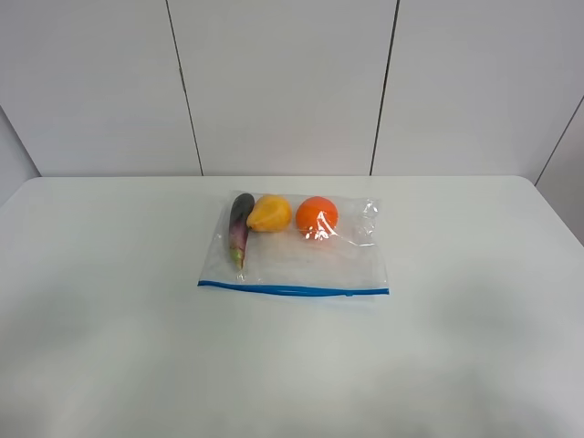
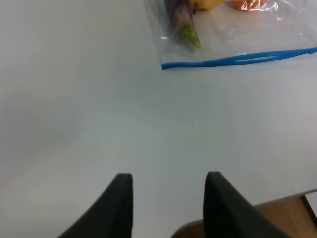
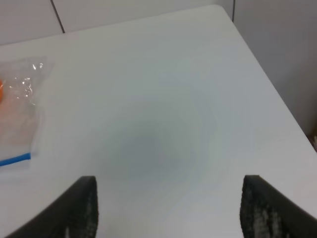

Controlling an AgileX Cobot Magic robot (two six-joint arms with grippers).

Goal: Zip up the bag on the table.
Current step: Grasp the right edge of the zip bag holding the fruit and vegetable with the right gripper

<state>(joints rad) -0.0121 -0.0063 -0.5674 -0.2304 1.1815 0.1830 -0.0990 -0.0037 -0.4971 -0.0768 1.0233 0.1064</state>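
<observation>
The left gripper [image 2: 168, 208] has its two dark fingers [image 2: 121, 206] parted and empty; the right gripper [image 3: 173, 210] is spread wider, its textured fingers [image 3: 81, 208] empty too.

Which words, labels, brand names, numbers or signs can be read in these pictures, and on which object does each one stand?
None: no text can be read in any view.
The bag is clear plastic with a plain blue zipper strip and shows no print.
The table and the wall panels are blank.
The left gripper and the right gripper show no markings.
</observation>
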